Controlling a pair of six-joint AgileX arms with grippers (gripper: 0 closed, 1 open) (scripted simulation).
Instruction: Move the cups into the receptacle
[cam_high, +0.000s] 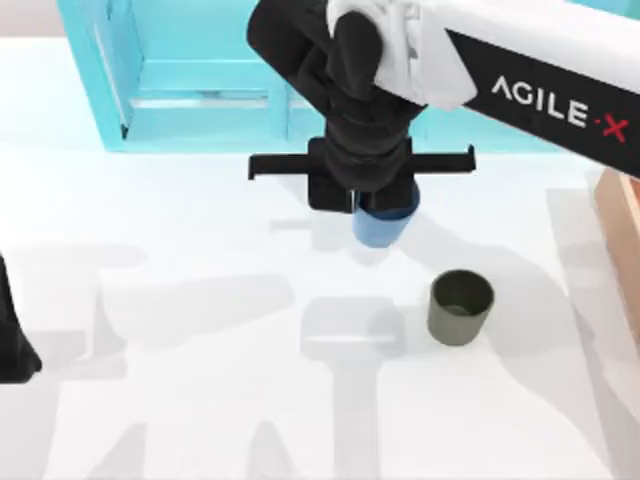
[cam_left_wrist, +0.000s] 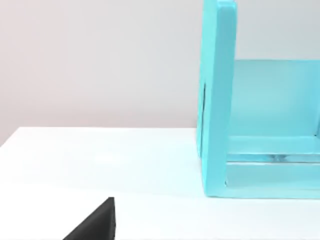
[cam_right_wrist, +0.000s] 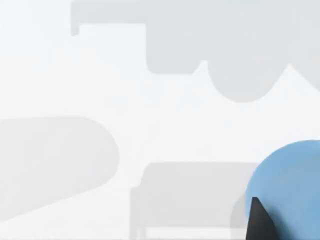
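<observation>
My right pincer hangs over the white counter, just in front of the light-blue shelf unit; it has hold of the blue cup, which pokes out below the black wrist, and its fingers are closed against the cup's sides, one dark fingertip pressing the blue wall in the right wrist view; the cup's shadow lies apart from it on the counter, so it seems lifted clear, though I cannot tell for certain. The olive-grey cup stands upright on the counter, near the blue cup and farther from the shelf unit, toward the counter's right side. The tan box shows as a strip at the right edge, right of the shelf unit's front. My left arm sits parked at the counter's left edge, well apart from the shelf unit; I cannot tell how its pincer stands; its wrist view looks at the shelf unit's side wall.
</observation>
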